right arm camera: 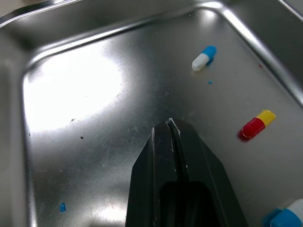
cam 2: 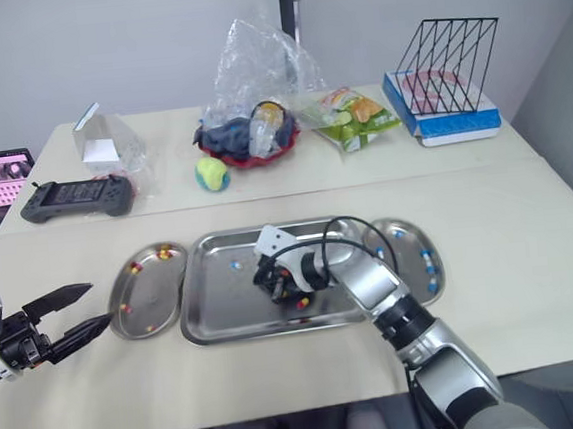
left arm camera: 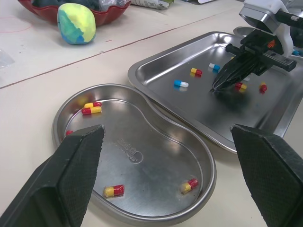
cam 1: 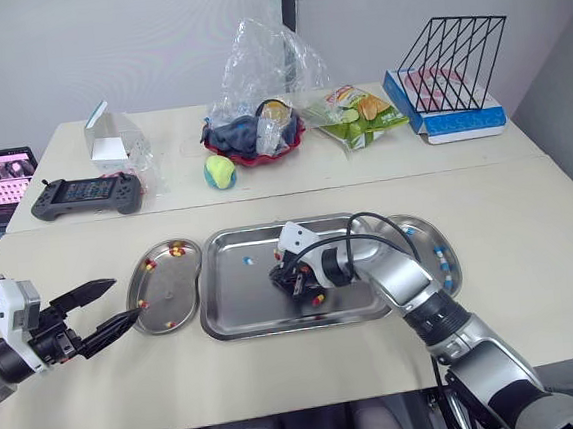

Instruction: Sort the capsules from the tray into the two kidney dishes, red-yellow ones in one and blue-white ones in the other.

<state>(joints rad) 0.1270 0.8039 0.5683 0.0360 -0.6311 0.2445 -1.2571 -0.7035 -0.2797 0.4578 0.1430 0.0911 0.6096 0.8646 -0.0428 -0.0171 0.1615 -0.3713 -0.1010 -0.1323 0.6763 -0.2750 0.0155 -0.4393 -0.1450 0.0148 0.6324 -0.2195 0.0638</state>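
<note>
Sorting stands partly done, on my reading. The left kidney dish [left arm camera: 137, 156], just beside the tray [cam 1: 244, 301] on the robot's left, holds several red-yellow capsules [left arm camera: 91, 108] scattered across its floor, and I make out no blue-white one among them. The right kidney dish [cam 1: 420, 231], on the tray's other side, holds a few blue-white capsules [cam 1: 438, 254]; part of it lies behind the right arm, so no full count is possible. About five capsules of both colours are loose on the tray floor, so the tray is not yet cleared. The right gripper [right arm camera: 169, 123] is down over the middle of the tray with its fingers pressed together and nothing visible between them. The nearest red-yellow capsule [right arm camera: 257, 124] lies just beside its tip but apart from it, and the nearest blue-white capsule [right arm camera: 204, 57] lies a little further off. The left gripper [cam 1: 123, 297] hovers near the outer edge of the left kidney dish, fingers spread wide and empty. Judgement: roughly half the work is outstanding, and no capsule is in hand.
</note>
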